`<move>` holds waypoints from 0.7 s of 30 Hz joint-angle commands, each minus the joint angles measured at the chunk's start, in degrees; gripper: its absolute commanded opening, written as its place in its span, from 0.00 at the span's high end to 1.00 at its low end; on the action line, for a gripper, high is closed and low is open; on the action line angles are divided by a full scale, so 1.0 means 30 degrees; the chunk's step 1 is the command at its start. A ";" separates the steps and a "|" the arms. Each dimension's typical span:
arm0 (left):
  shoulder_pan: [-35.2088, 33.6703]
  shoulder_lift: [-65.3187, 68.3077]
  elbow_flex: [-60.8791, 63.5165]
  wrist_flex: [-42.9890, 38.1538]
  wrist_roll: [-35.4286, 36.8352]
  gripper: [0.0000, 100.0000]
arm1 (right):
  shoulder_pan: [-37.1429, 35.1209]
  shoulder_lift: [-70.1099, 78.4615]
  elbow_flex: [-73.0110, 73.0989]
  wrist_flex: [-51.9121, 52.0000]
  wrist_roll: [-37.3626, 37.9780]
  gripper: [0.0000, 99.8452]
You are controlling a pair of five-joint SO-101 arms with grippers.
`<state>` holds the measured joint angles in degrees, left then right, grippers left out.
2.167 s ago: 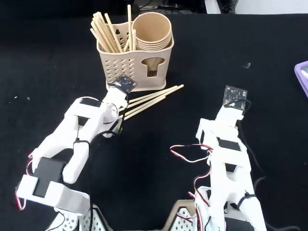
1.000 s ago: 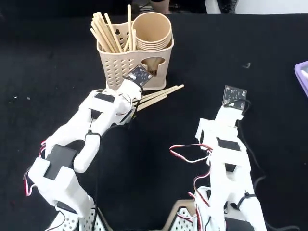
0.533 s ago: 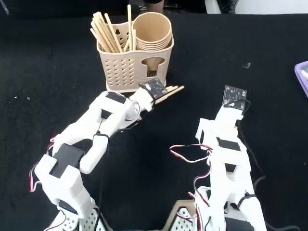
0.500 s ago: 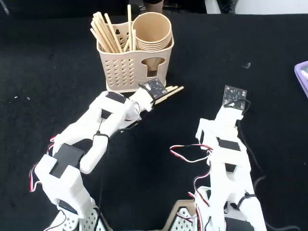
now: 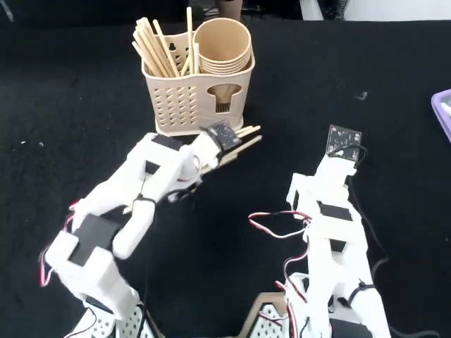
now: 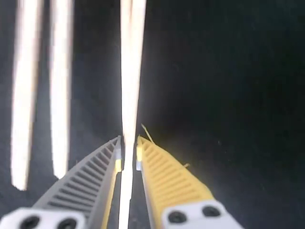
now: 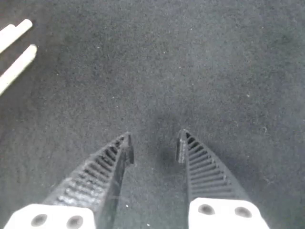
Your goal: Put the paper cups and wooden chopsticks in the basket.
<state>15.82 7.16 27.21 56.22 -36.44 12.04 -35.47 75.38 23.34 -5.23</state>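
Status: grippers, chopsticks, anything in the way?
Left gripper shut on one chopstick near basket. Right gripper open over table. Two loose chopsticks lie beside the held one; nothing blocking.

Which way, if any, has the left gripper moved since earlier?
Yes. In the high view the left gripper moved right along the basket's front, from its left corner to its right side; shut on a chopstick.

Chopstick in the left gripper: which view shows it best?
The left wrist view: the chopstick runs straight through the shut left gripper. In the high view the wrist covers the grip; the right wrist view shows three chopstick tips.
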 commanded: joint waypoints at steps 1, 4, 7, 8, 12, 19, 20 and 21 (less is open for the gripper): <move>-0.0396 -0.3136 -0.0337 0.1905 -0.0264 0.97 | -0.0234 -0.0454 -0.0923 -0.0469 -0.0029 0.84; -0.0806 -0.4601 -0.0220 0.3018 -0.0293 0.97 | -0.0234 -0.0454 -0.0923 -0.0469 -0.0029 0.84; -0.0689 -0.5099 0.0777 0.3487 -0.1143 0.97 | -0.0234 -0.0454 -0.0923 -0.0469 -0.0029 0.84; -0.0689 -0.5158 0.1158 0.3370 -0.1289 0.97 | -0.0234 -0.0454 -0.0923 -0.0469 -0.0029 0.84; -0.0864 -0.5099 0.1832 0.2784 -0.1407 0.97 | -0.0234 -0.0454 -0.0923 -0.0469 -0.0029 0.84; 0.0220 -0.4952 0.3385 0.0879 -0.1436 0.97 | -0.0234 -0.0454 -0.0923 -0.0469 -0.0029 0.84; 0.0484 -0.4923 0.3648 0.0557 -0.1436 0.97 | -0.0234 -0.0454 -0.0923 -0.0469 -0.0029 0.84; 0.0777 -0.4923 0.3912 0.0205 -0.1436 0.97 | -0.0234 -0.0454 -0.0923 -0.0469 -0.0029 0.84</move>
<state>14.68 -5.76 37.32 60.44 -40.22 12.04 -35.47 75.38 23.34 -5.23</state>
